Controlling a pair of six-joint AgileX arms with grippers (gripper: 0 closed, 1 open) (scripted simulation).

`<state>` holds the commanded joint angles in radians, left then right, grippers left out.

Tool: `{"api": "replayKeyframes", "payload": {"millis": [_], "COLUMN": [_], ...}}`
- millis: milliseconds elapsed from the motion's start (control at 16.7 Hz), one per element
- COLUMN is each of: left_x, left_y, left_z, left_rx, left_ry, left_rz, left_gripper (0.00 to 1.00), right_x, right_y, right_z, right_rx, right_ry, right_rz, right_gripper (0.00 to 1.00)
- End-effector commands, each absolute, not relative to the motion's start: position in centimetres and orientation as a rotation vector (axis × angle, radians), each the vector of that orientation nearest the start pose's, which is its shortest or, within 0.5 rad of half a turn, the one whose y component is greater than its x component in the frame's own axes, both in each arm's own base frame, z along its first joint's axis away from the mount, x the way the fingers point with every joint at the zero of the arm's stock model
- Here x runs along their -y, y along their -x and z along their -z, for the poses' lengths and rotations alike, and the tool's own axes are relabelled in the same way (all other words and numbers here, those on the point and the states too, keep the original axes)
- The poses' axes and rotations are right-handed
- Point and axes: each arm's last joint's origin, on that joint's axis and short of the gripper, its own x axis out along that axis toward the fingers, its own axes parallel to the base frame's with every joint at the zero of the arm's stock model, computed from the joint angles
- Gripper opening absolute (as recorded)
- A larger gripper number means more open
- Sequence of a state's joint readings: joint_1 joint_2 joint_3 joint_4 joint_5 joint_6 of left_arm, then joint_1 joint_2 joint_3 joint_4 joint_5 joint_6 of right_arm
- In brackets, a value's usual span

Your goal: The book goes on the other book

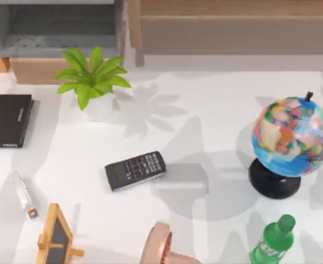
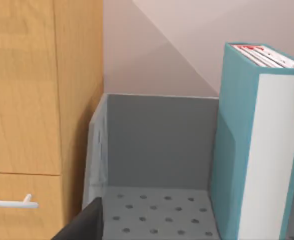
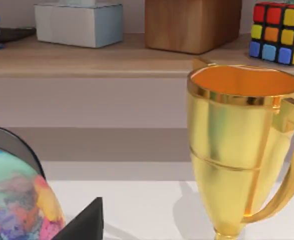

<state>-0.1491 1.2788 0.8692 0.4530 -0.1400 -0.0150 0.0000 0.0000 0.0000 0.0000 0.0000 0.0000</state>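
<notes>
Two books are sitting well apart. The teal book (image 2: 252, 145) is standing upright inside a grey perforated bin (image 2: 157, 145), beside a wooden cabinet (image 2: 36, 90), as the left wrist view is showing it. The flat black book (image 1: 7, 120) is lying at the table's (image 1: 205, 137) nine o'clock edge in the top view. A calculator (image 1: 135, 170) is resting near centre, a potted plant (image 1: 92, 80) at eleven o'clock, a globe (image 1: 290, 140) at three o'clock. A gold trophy (image 3: 237, 150) is standing before the right wrist camera. Whether either gripper's fingers are apart or closed, I cannot tell.
</notes>
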Motion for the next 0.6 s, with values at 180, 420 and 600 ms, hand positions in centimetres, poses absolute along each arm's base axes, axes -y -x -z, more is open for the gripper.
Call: {"api": "replayKeyframes", "payload": {"millis": [180, 420, 600], "left_x": [5.9, 8.2, 9.1], "left_y": [-36.2, -41.7, -43.2], "left_z": [-29.1, -26.0, -24.9], "left_rx": [0.003, -0.008, -0.005], "left_ry": [0.030, 0.022, 0.020], "left_rz": [0.003, 0.012, 0.017], "left_gripper": [1.00, 1.00, 1.00], "right_x": [0.1, 0.1, 0.1], "right_y": [-10.6, -10.6, -10.6], "right_z": [-16.0, -16.0, -16.0], "right_rx": [0.000, 0.000, 0.000], "right_ry": [0.000, 0.000, 0.000], "right_rz": [0.000, 0.000, 0.000], "right_gripper": [1.00, 1.00, 1.00]}}
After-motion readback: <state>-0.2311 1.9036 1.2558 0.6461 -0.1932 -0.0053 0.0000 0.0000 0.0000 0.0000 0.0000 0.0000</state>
